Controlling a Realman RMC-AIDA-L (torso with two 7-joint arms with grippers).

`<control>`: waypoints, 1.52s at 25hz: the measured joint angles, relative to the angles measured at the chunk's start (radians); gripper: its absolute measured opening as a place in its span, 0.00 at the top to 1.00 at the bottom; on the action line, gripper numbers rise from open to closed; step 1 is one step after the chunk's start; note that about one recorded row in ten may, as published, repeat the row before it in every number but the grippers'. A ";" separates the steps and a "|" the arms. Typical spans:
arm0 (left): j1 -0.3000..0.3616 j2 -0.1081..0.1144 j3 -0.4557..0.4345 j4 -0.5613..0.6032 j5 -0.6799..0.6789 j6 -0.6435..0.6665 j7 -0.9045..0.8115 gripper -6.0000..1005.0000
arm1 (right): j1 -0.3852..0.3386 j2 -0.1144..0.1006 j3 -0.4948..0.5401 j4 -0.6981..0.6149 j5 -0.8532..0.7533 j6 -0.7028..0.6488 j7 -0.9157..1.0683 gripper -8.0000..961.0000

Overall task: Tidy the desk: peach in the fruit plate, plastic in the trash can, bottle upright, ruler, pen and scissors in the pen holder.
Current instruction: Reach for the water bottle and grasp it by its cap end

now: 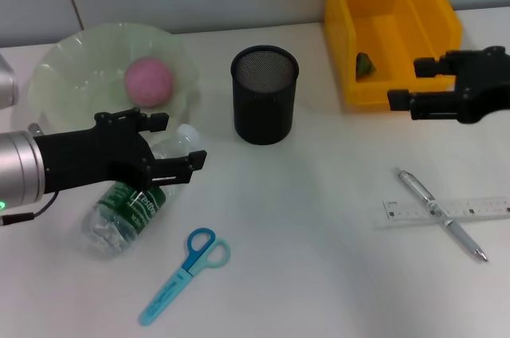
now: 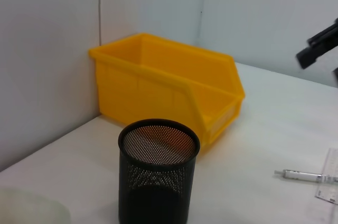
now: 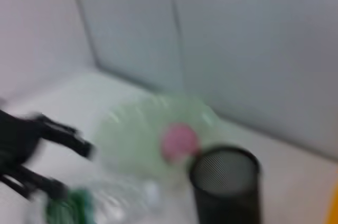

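With the peach point(image 1: 148, 81) already resting in the pale green fruit plate point(image 1: 76, 59) and a dark scrap of plastic point(image 1: 364, 64) lying inside the yellow bin point(image 1: 434, 19) that appears to serve as the trash can, the left gripper point(image 1: 177, 145) hangs over the fallen bottle point(image 1: 131, 209), its fingers spread apart and holding nothing. The bottle lies on its side directly beneath that gripper, long axis running from the cap at about 1 o'clock to the base at 7 o'clock, so the left arm is plainly the nearer for the job of standing it up. The right gripper point(image 1: 408, 84) hovers beside the bin, likewise parted and empty, with the pen point(image 1: 442, 214) and ruler point(image 1: 446, 210) crossed on the desk at its 6 o'clock. The blue scissors point(image 1: 185, 274) lie just at 5 o'clock of the bottle. The mesh pen holder point(image 1: 264, 95) stands empty between the arms. Count: one peach, one plastic scrap, one bottle, one ruler, one pen, one pair of scissors.
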 joint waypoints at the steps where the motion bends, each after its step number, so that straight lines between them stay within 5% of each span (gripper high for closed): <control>1: 0.002 0.000 0.000 0.001 0.001 0.005 -0.007 0.16 | -0.026 -0.001 0.006 0.038 0.076 0.001 -0.069 0.23; 5: 0.003 -0.001 0.002 0.017 0.067 0.042 -0.063 0.16 | -0.085 -0.003 0.038 0.216 0.244 -0.018 -0.304 0.23; 15: -0.009 -0.005 0.083 0.177 0.354 0.087 -0.349 0.16 | -0.086 -0.011 0.165 0.501 0.253 -0.113 -0.504 0.23; 22: -0.008 -0.005 0.088 0.193 0.370 0.087 -0.368 0.16 | -0.089 -0.008 0.167 0.521 0.239 -0.119 -0.527 0.23; 26: -0.031 -0.004 0.233 0.344 0.663 0.106 -0.715 0.16 | -0.086 -0.009 0.168 0.527 0.232 -0.119 -0.527 0.23; 28: -0.031 -0.004 0.233 0.344 0.663 0.106 -0.715 0.16 | -0.084 -0.011 0.168 0.532 0.231 -0.119 -0.528 0.23; 38: -0.220 -0.008 0.266 0.230 0.745 0.152 -0.871 0.16 | -0.084 -0.014 0.170 0.542 0.222 -0.119 -0.530 0.23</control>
